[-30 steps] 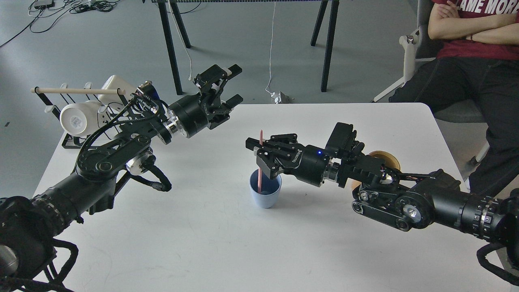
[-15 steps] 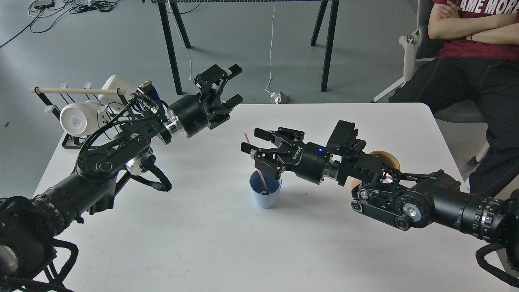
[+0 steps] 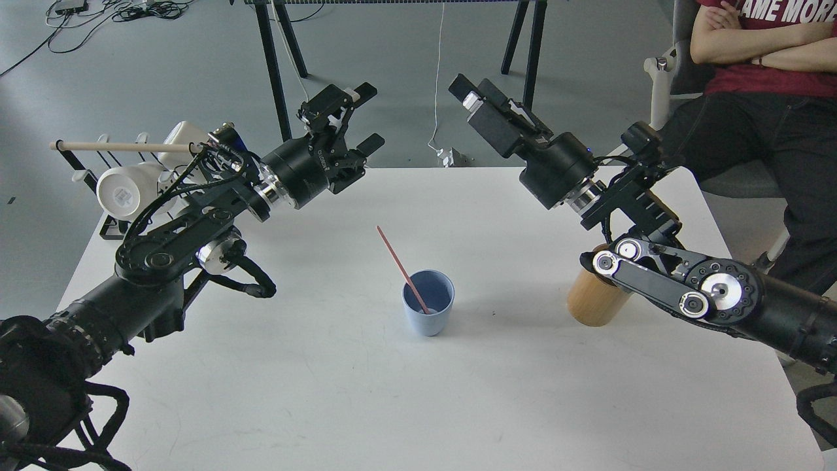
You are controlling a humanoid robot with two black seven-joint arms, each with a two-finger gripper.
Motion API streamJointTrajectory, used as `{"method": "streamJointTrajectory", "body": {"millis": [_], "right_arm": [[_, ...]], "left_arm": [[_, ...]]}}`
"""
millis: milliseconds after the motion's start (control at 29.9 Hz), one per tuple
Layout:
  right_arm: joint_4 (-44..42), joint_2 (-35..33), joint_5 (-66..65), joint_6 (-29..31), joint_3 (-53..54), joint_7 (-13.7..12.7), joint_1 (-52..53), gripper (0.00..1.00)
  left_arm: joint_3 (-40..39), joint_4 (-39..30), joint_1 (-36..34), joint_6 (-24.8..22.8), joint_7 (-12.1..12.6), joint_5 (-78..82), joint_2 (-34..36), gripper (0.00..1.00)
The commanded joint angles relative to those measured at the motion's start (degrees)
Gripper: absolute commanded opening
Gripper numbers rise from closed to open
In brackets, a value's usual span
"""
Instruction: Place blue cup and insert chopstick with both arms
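The blue cup stands upright on the white table, near its middle. The pink-red chopstick rests in the cup and leans up to the left, out over the rim. My left gripper is open and empty, raised over the table's far left edge. My right gripper is raised high beyond the table's far edge, up and to the right of the cup. Its jaws look apart and hold nothing.
A tan wooden holder stands at the right, partly behind my right arm. A rack with white mugs and a long pale rod sits at the far left. A seated person is at the far right.
My right gripper opened, let go of the chopstick in the cup, then rose up and back to the right. The chopstick tipped left. The wooden holder came more into view. My left gripper lifted slightly.
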Motion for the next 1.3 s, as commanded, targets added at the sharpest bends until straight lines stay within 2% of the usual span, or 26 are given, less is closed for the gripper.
{"method": "streamJointTrajectory", "body": {"millis": [0, 234, 468, 635, 735, 801, 868, 1002, 1269], "right_arm": [[3.1, -3.6, 11.6, 0.0, 5.0, 0.0, -1.8, 0.83], [9.6, -11.3, 37.8, 0.0, 8.5, 0.0, -4.5, 0.83], [12.2, -18.1, 57.0, 23.0, 9.3, 0.0, -6.5, 0.83], [12.0, -19.3, 59.2, 40.0, 9.7, 0.0, -9.4, 0.86], [12.0, -19.3, 59.2, 46.2, 9.6, 0.0, -10.6, 0.93], [11.9, -18.9, 59.2, 48.1, 9.6, 0.0, -11.0, 0.94], [11.9, -18.7, 59.2, 48.4, 9.5, 0.0, -11.0, 0.98], [11.9, -18.7, 59.2, 48.5, 9.7, 0.0, -11.0, 0.99], [12.3, -17.4, 59.3, 48.2, 11.5, 0.0, -11.3, 0.99]], "left_arm": [[-2.2, -0.1, -0.1, -0.5, 0.0, -5.1, 0.2, 0.98], [-4.9, -0.7, -0.1, -2.9, 0.0, -8.7, 1.4, 0.99], [-6.6, -0.8, 1.6, -3.3, 0.0, -10.5, 4.2, 0.98], [-7.2, -1.0, 1.8, -3.3, 0.0, -11.7, 7.0, 0.99], [-7.4, -3.3, 1.8, -3.3, 0.0, -11.7, 9.2, 0.99], [-7.6, -6.7, 2.5, -3.3, 0.0, -11.7, 11.5, 0.99], [-8.4, -10.5, 3.6, -3.3, 0.0, -11.7, 14.0, 0.99], [-11.3, -16.0, 6.0, -3.3, 0.0, -11.7, 17.2, 0.99], [-17.3, -16.9, 9.3, -3.3, 0.0, -11.7, 18.0, 0.99]]}}
